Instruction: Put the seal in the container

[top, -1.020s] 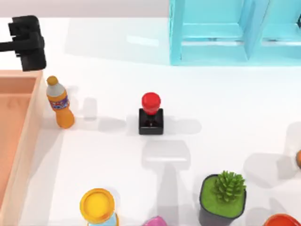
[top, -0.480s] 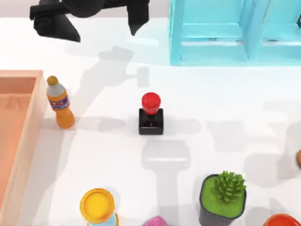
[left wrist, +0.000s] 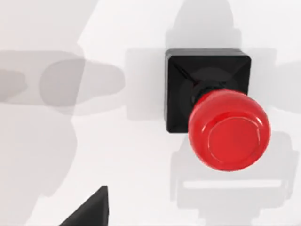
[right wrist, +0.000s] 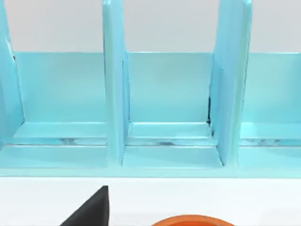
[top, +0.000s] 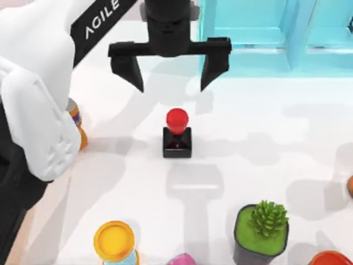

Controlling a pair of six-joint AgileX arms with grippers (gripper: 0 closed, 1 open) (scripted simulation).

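Note:
The seal [top: 177, 135] stands upright mid-table, a glossy red knob on a black square base. My left gripper [top: 171, 87] hangs open just beyond it, toward the table's far side, with its black fingers [top: 130, 67] spread wider than the seal and nothing between them. In the left wrist view the seal [left wrist: 229, 130] is seen from above, with one dark fingertip [left wrist: 89, 213] at the edge. My white left arm [top: 33, 110] covers the table's left side and hides the container. My right arm is parked off to the right, its wrist camera facing the blue shelf [right wrist: 169, 108].
An orange bottle [top: 79, 126] peeks out beside my left arm. The blue shelf [top: 248, 44] stands at the back right. Along the front are a yellow-lidded jar [top: 114, 241], a pink object [top: 182, 259], a potted green plant [top: 262, 232] and an orange rim [top: 331, 258].
My left arm has swung in from the far left corner and come down. Its open gripper now hangs just behind the seal. The arm now covers the wooden box. The seal has not moved.

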